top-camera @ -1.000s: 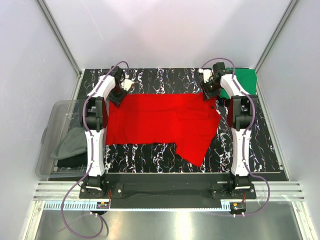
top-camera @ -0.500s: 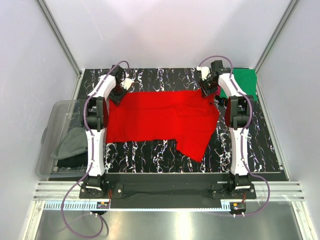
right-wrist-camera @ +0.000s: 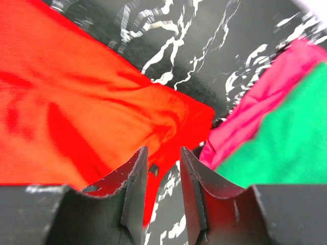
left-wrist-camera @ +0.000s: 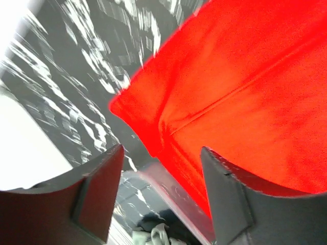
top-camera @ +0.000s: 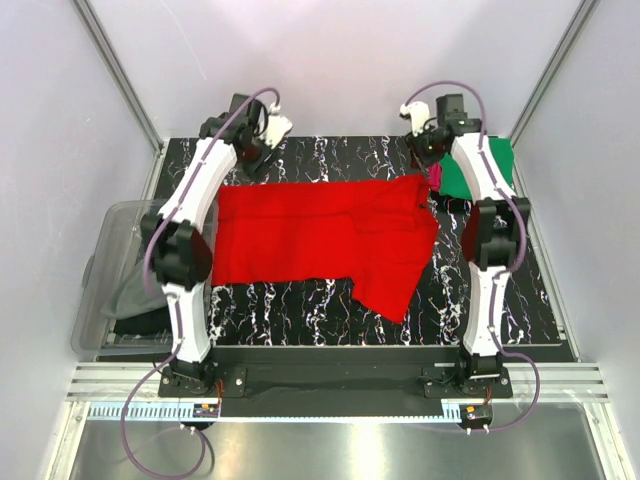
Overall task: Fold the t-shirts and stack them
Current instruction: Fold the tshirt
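Observation:
The bright red t-shirt (top-camera: 320, 235) lies spread flat on the black marbled table (top-camera: 330, 160). One part hangs lower at the front right. My left gripper (top-camera: 252, 152) hovers above the shirt's far left corner (left-wrist-camera: 138, 109). It (left-wrist-camera: 161, 171) is open with nothing between its fingers (left-wrist-camera: 97, 194). My right gripper (top-camera: 430, 148) is raised over the far right corner (right-wrist-camera: 196, 115). Its jaws (right-wrist-camera: 163, 186) stand narrowly open and empty. A folded green t-shirt (top-camera: 490, 165) lies at the back right on a pink one (top-camera: 436, 178), both also in the right wrist view (right-wrist-camera: 286, 148), (right-wrist-camera: 265, 99).
A clear plastic bin (top-camera: 108, 262) sits on the table's left end with grey and dark clothes (top-camera: 145, 290) in it. Its rim (left-wrist-camera: 173, 189) shows in the left wrist view. White walls and metal posts enclose the table.
Both grippers have risen and drawn back from the red shirt's far corners. The left jaws have opened and let the cloth go. The shirt lies flatter.

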